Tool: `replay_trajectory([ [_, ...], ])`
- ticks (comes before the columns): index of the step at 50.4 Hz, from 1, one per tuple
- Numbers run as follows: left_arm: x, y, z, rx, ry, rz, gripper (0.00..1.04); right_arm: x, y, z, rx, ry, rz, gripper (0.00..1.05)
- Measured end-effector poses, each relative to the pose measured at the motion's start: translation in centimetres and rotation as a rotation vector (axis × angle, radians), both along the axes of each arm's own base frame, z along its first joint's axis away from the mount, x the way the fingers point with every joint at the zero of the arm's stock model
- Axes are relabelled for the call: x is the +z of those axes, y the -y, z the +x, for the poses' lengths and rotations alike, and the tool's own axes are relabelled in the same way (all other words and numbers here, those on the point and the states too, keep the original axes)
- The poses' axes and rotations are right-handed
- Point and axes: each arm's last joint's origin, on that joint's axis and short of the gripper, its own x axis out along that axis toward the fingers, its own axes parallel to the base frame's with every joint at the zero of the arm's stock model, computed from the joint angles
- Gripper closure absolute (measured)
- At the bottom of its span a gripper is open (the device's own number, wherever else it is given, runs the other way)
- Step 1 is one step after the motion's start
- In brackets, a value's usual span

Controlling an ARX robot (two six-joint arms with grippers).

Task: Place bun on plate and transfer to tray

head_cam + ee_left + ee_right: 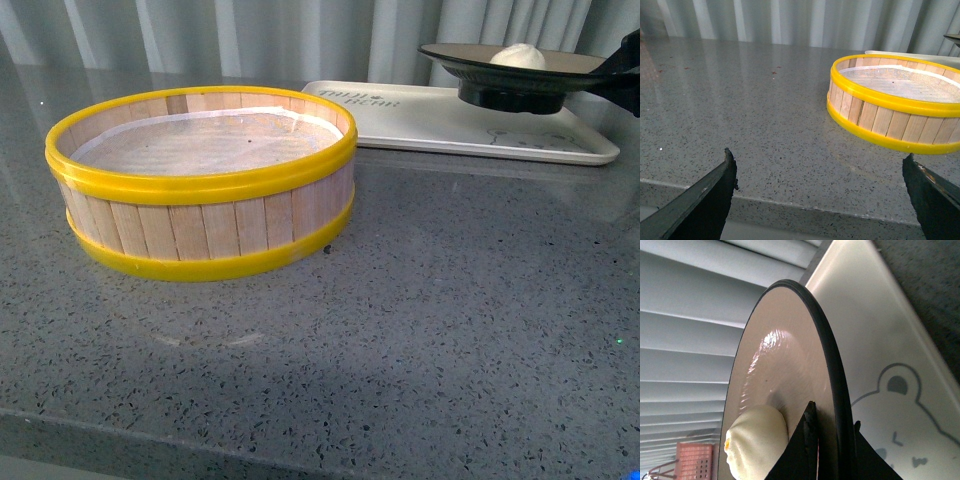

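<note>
The white bun (pixel 518 56) lies on the tan plate (pixel 470 58) with its black rim. My right gripper (pixel 612 72) is shut on the plate's rim and holds it level in the air above the cream-white tray (pixel 420 120) at the back right. In the right wrist view the bun (pixel 754 445) sits beside my inner finger, the plate's rim (pixel 832 370) runs between the two fingers of my gripper (pixel 832 440), and the tray (pixel 880 340) with its bear drawing lies below. My left gripper (pixel 817 167) is open and empty over the table's front edge.
A round wooden steamer basket (pixel 205 180) with yellow rims stands at the left centre of the grey speckled table (pixel 450 300), lined with white paper. It also shows in the left wrist view (pixel 897 102). Pleated curtains hang behind the table.
</note>
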Motion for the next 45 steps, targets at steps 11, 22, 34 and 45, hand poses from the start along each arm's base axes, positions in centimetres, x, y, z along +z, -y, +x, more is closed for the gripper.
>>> replay_trajectory([
  [11,0.0,0.0,0.0,0.0,0.0,0.0,0.07,-0.5,0.6,0.8,-0.03,-0.022,-0.008,1.01],
  [22,0.0,0.0,0.0,0.0,0.0,0.0,0.07,-0.5,0.6,0.9,-0.038,-0.035,-0.014,1.01],
  [34,0.0,0.0,0.0,0.0,0.0,0.0,0.07,-1.0,0.2,1.6,-0.032,-0.06,-0.021,1.01],
  [45,0.0,0.0,0.0,-0.001,0.0,0.0,0.07,-1.6,0.4,2.1,-0.051,-0.091,-0.044,1.01],
])
